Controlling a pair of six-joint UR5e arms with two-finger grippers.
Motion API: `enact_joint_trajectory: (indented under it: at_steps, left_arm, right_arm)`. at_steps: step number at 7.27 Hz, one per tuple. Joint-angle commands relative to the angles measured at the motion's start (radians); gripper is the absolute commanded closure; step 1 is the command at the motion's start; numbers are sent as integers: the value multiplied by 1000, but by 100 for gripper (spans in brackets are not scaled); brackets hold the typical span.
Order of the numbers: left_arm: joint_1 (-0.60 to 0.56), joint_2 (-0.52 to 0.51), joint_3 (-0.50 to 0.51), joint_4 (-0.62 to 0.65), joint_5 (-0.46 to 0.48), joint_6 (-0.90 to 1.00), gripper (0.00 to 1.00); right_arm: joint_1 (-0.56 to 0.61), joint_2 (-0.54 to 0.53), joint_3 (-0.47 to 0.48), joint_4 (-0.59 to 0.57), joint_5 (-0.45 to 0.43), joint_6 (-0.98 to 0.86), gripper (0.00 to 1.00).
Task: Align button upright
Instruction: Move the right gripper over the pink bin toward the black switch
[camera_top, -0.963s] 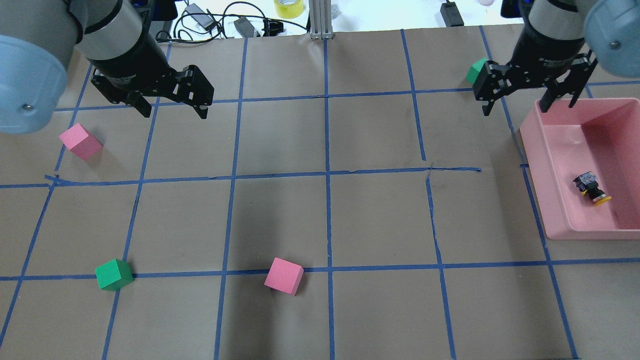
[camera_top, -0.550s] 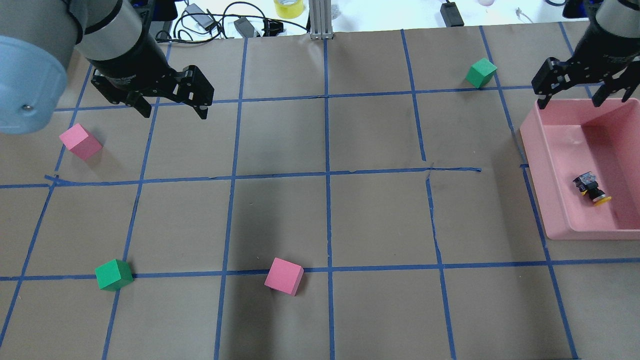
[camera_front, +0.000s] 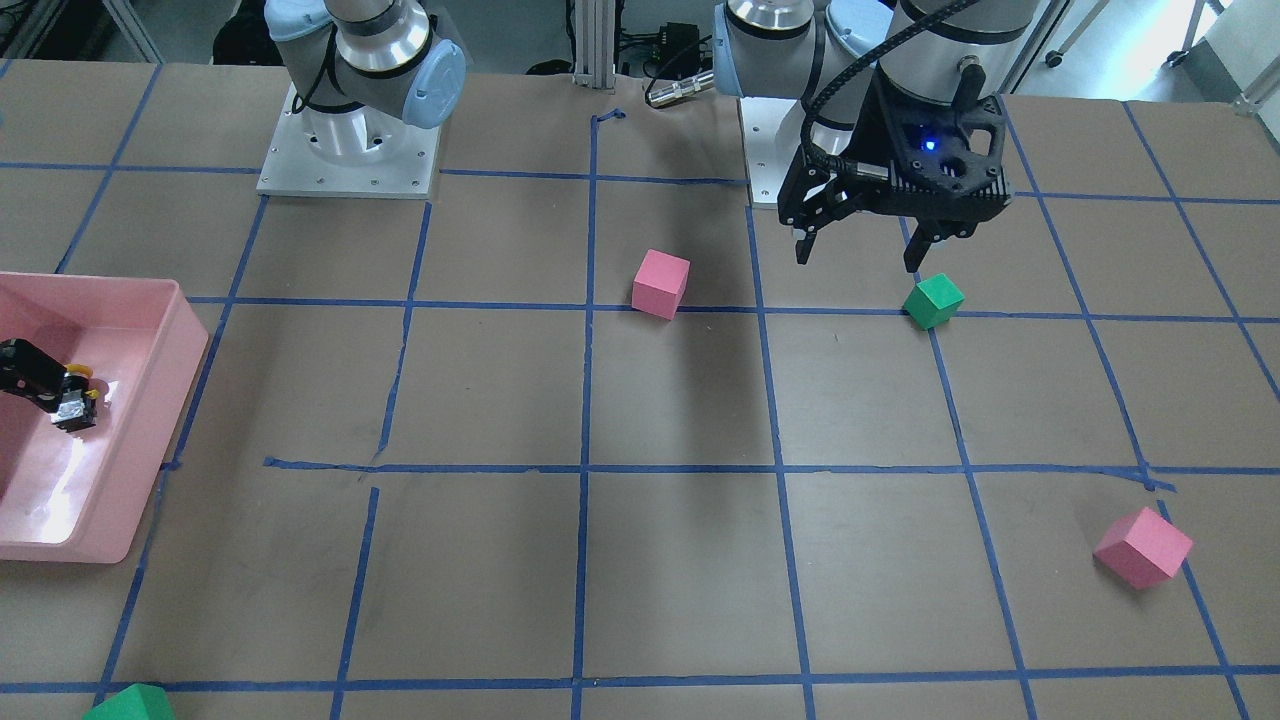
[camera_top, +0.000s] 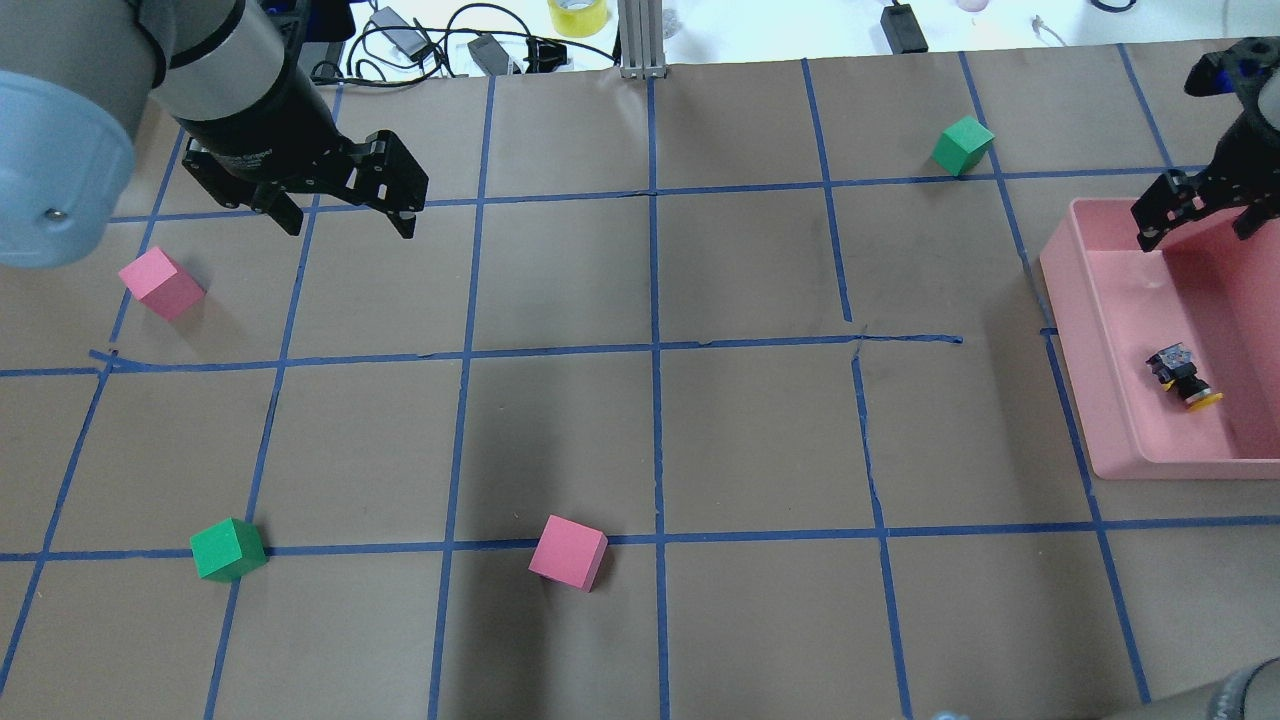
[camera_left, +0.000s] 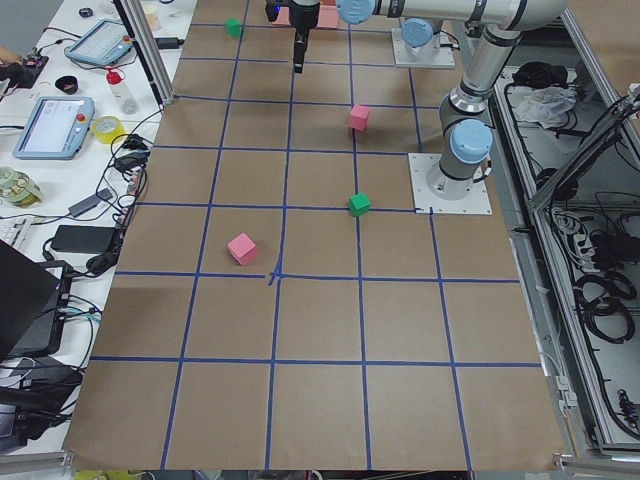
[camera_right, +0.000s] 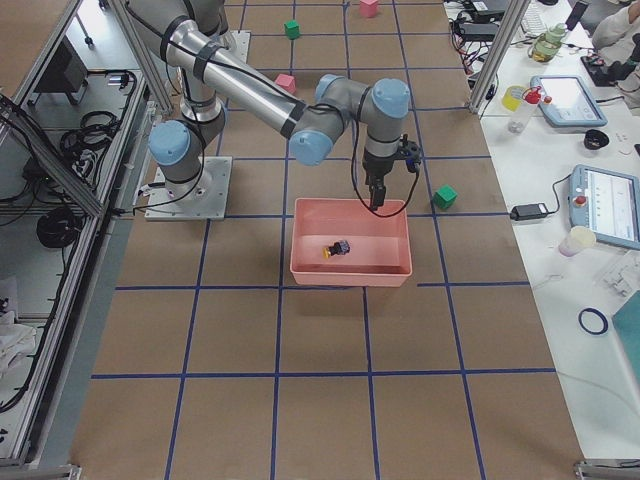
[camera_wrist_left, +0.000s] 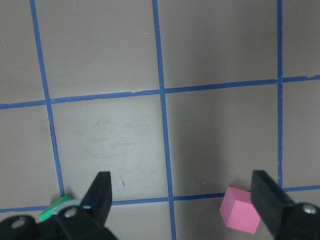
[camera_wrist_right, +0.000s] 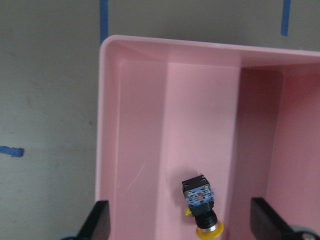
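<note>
The button (camera_top: 1183, 376) lies on its side on the floor of the pink bin (camera_top: 1100, 400), on the right side of the counter (camera_top: 760, 440). The right gripper (camera_top: 1194, 232) hangs over the bin's far end, spread wide and empty. The left gripper (camera_top: 350, 228), also spread, hangs above bare counter.
</note>
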Motion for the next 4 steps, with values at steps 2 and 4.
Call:
enact_joint_trajectory:
  at_steps: [2,4]
  left_arm:
    - [0,0,1,0,0,0,0]
    - [0,0,1,0,0,0,0]
  right_arm:
    - [-69,75,134,-220,5,-43,0]
    - [-83,107,134,-230,14,-38,0]
